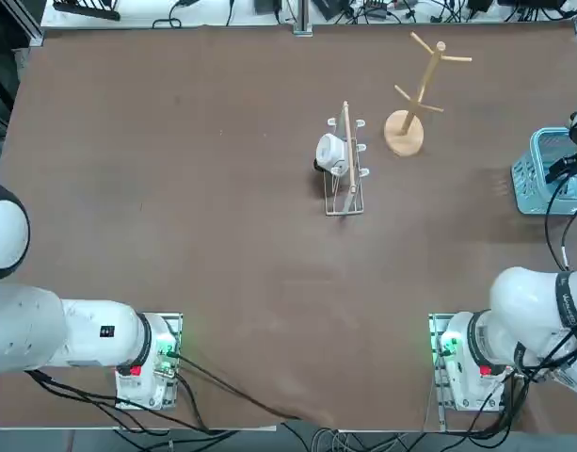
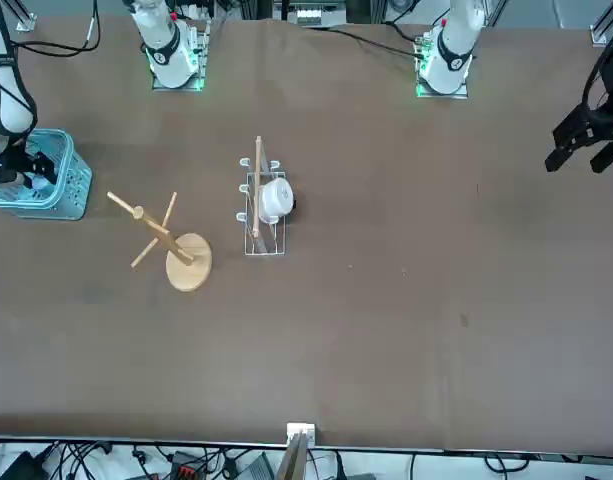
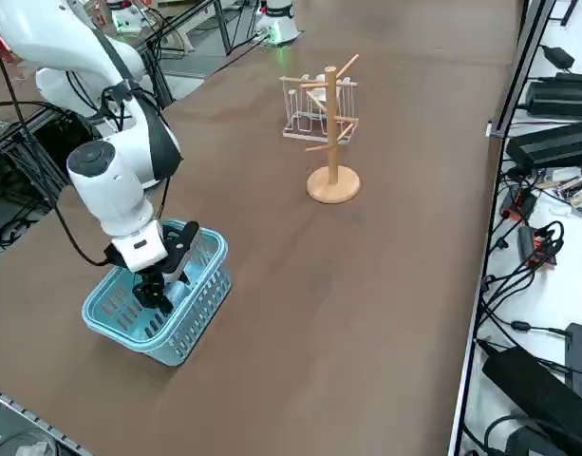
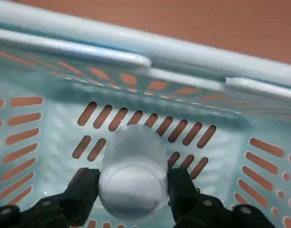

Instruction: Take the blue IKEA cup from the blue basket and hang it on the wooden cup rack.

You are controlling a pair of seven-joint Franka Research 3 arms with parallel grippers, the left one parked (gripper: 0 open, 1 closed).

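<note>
Unlike the top view, the wrist view shows the right claw [image 4: 134,179] gripping the blue cup [image 4: 133,190] in the blue basket [image 4: 235,142].

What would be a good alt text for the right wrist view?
The right gripper has its fingers closed on the sides of a pale cup, inside the light blue basket with slotted walls, above a brown table.

Blue IKEA cup [image 4: 133,190], between the right gripper's [image 4: 133,183] fingers: no readable lettering.
Blue basket [image 4: 235,142], around the gripper: no readable label.
Brands, numbers, signs elsewhere: none that can be read.
</note>
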